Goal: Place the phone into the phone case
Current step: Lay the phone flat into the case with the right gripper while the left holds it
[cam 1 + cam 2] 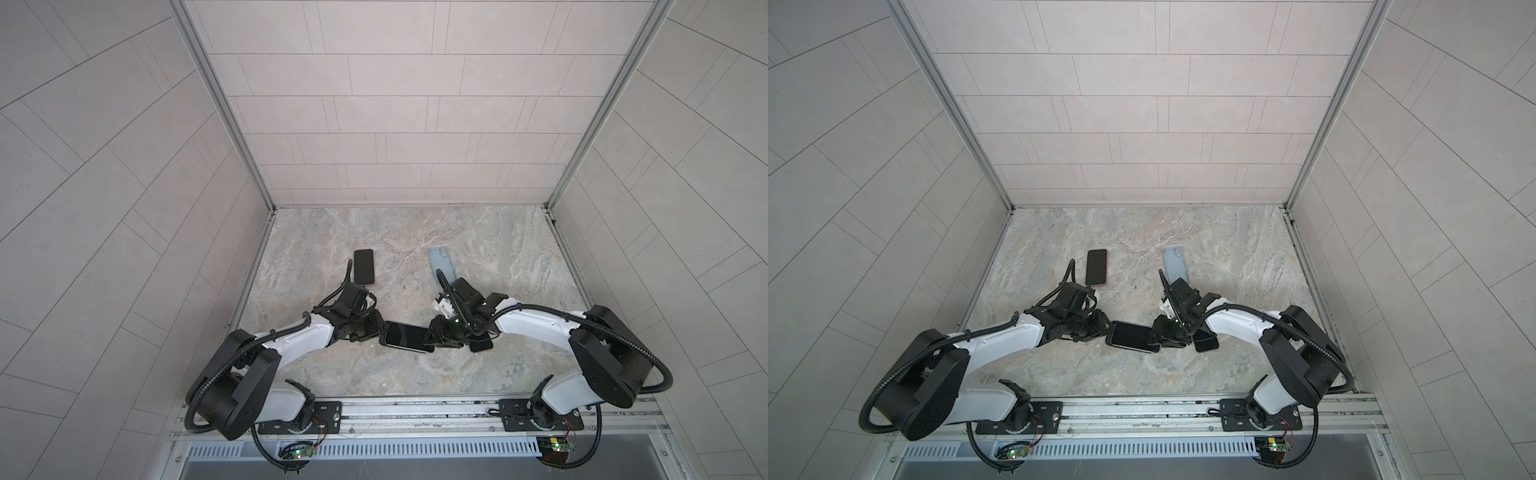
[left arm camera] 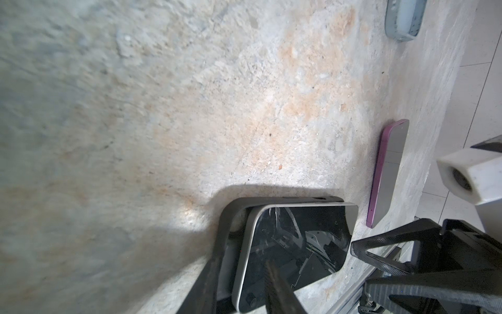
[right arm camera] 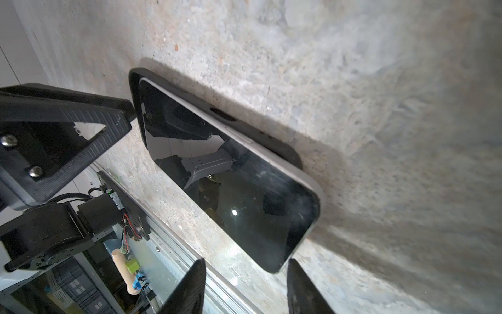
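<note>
The left gripper (image 1: 377,330) clamps 1 short end of the case (image 3: 282,151): 1 finger (image 2: 279,291) lies over the phone (image 1: 409,337) screen, the other outside the case wall. The right gripper (image 3: 245,263) stands spread at the opposite end, its 2 fingers (image 3: 307,291) flanking a corner of the phone; contact is not visible. The phone lies screen-up on the case, unseated, overhanging the end nearest the right gripper. A pink phone (image 1: 364,267) and a blue case (image 1: 441,263) lie beyond the case, well apart.
</note>
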Available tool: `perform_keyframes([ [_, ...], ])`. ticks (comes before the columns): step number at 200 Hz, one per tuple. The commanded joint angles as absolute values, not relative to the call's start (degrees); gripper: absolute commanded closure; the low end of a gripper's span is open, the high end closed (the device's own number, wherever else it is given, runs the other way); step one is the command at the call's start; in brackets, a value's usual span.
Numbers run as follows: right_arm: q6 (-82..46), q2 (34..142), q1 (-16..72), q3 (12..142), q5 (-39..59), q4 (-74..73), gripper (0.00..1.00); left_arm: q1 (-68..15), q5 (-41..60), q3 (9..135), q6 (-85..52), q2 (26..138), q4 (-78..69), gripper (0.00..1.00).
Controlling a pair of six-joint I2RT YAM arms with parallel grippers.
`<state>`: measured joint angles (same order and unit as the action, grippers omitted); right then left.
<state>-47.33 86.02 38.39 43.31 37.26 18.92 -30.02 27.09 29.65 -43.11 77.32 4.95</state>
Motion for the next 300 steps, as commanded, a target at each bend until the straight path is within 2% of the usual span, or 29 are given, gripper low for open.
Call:
perform_keyframes([
  [1, -46.1, 83.4, 39.1, 44.7, 32.6, 22.6, 0.52, -29.9, 27.7, 29.4, -43.5, 76.8, 5.0, 0.64],
  [27, -45.7, 81.8, 39.3, 45.2, 29.5, 24.8, 0.59, -30.0, 26.1, 30.1, -41.9, 76.9, 7.4, 0.65],
  [51, -44.2, 81.2, 40.0, 46.5, 26.5, 27.5, 0.6, -30.8, 22.5, 31.8, -38.5, 76.5, 12.2, 0.66],
  [232, -47.8, 88.2, 44.7, 45.6, 26.5, 20.2, 0.57, -31.5, 25.1, 31.6, -39.9, 75.6, 8.5, 0.65],
  [300, -47.1, 84.8, 45.2, 46.7, 22.7, 23.7, 0.55, -31.6, 24.5, 31.4, -39.7, 76.7, 9.3, 0.65],
])
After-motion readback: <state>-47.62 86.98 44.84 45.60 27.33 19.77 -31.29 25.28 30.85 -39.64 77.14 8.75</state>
